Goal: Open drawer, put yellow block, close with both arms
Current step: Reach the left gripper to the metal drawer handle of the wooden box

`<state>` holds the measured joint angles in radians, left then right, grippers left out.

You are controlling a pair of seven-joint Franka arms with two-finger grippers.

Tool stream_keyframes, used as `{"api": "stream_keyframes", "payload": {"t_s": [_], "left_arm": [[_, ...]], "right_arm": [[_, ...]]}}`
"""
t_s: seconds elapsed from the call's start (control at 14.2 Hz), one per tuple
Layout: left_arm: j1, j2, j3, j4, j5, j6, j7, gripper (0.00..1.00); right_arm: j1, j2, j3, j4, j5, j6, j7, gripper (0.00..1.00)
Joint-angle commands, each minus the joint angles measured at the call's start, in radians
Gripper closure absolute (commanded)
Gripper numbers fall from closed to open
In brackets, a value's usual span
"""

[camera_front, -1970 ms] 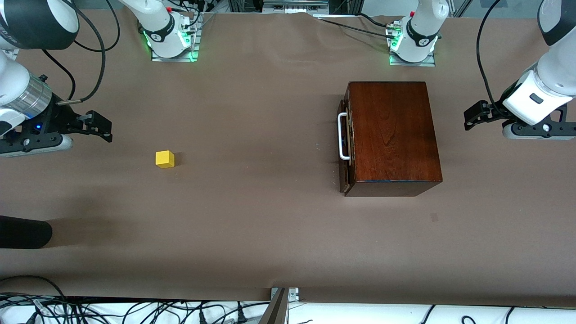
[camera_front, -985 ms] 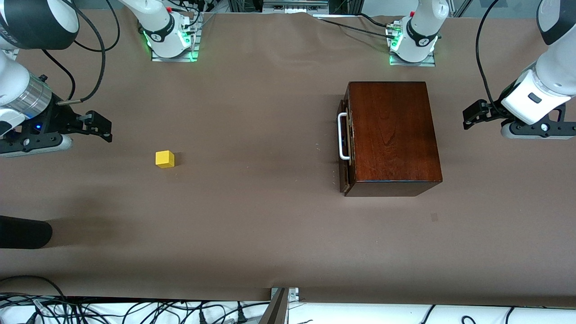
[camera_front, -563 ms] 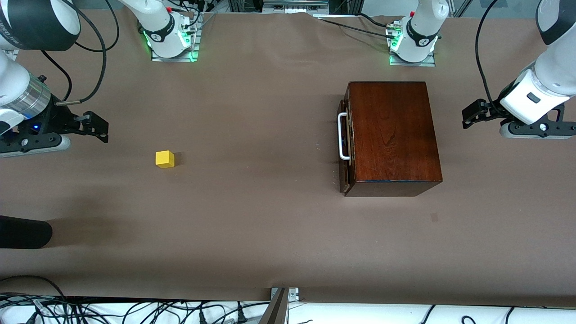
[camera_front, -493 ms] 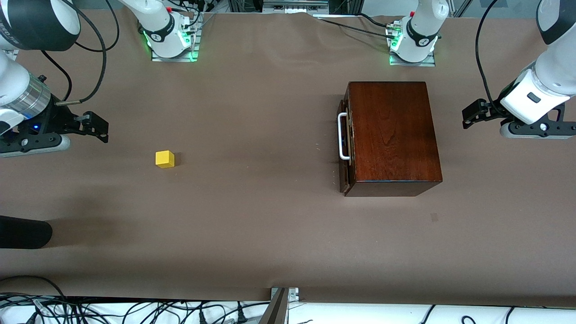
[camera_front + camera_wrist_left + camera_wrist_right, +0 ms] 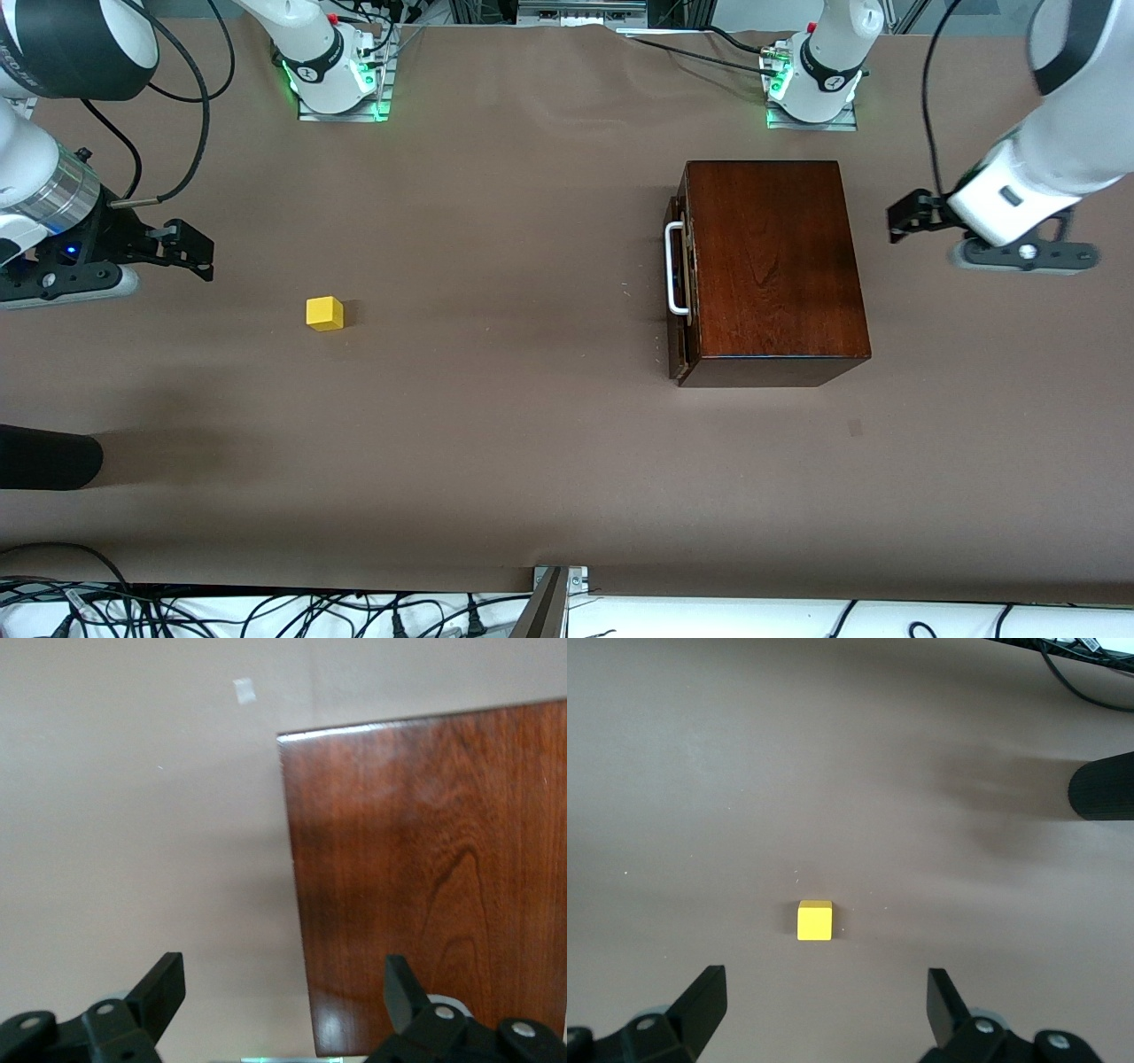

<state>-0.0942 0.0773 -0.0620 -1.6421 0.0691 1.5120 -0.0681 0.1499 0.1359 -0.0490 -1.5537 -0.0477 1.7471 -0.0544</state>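
Observation:
The dark reddish-brown wooden box (image 5: 775, 266) stands toward the left arm's end of the table. The drawer (image 5: 680, 292) looks pushed in, its dark front and white bar handle (image 5: 673, 268) facing the right arm's end. The box top (image 5: 434, 877) fills much of the left wrist view. My left gripper (image 5: 905, 217) (image 5: 282, 979) hangs open over the table beside the box, at the end away from the handle. The yellow block (image 5: 324, 313) (image 5: 815, 920) lies alone on the table. My right gripper (image 5: 193, 250) (image 5: 824, 988) is open over the table, short of the block and holding nothing.
A black cylinder (image 5: 46, 456) (image 5: 1103, 787) juts in at the table's edge, nearer the front camera than the block. The two arm bases (image 5: 341, 80) (image 5: 811, 89) glow green at the back. Brown table (image 5: 496, 399) lies between block and box.
The left arm has swung its gripper closer to the box. The right gripper has shifted only slightly. Block and box have not moved.

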Motion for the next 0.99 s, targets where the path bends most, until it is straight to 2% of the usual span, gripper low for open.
{"api": "stream_keyframes", "payload": {"t_s": [0.0, 0.21, 0.35, 0.49, 0.63, 0.91], "left_arm": [[-0.024, 0.038, -0.021, 0.039, -0.008, -0.038, 0.007, 0.00], [-0.062, 0.074, -0.090, 0.062, -0.025, -0.018, -0.028, 0.00], [-0.117, 0.160, -0.123, 0.148, -0.026, -0.019, -0.150, 0.00], [-0.198, 0.209, -0.125, 0.182, -0.028, -0.015, -0.308, 0.00], [-0.275, 0.258, -0.124, 0.205, -0.023, 0.045, -0.398, 0.00], [-0.404, 0.347, -0.122, 0.179, 0.000, 0.200, -0.638, 0.00]], "right_arm": [[0.002, 0.002, 0.001, 0.023, -0.003, -0.023, -0.009, 0.00], [0.000, 0.002, 0.001, 0.023, -0.001, -0.023, -0.005, 0.00], [0.002, 0.004, 0.001, 0.024, -0.003, -0.012, -0.005, 0.00], [0.002, 0.002, 0.002, 0.023, -0.001, -0.017, -0.001, 0.00], [0.000, 0.008, 0.000, 0.024, -0.001, -0.009, -0.002, 0.00], [0.000, 0.008, 0.001, 0.024, -0.003, -0.003, -0.001, 0.00]]}}
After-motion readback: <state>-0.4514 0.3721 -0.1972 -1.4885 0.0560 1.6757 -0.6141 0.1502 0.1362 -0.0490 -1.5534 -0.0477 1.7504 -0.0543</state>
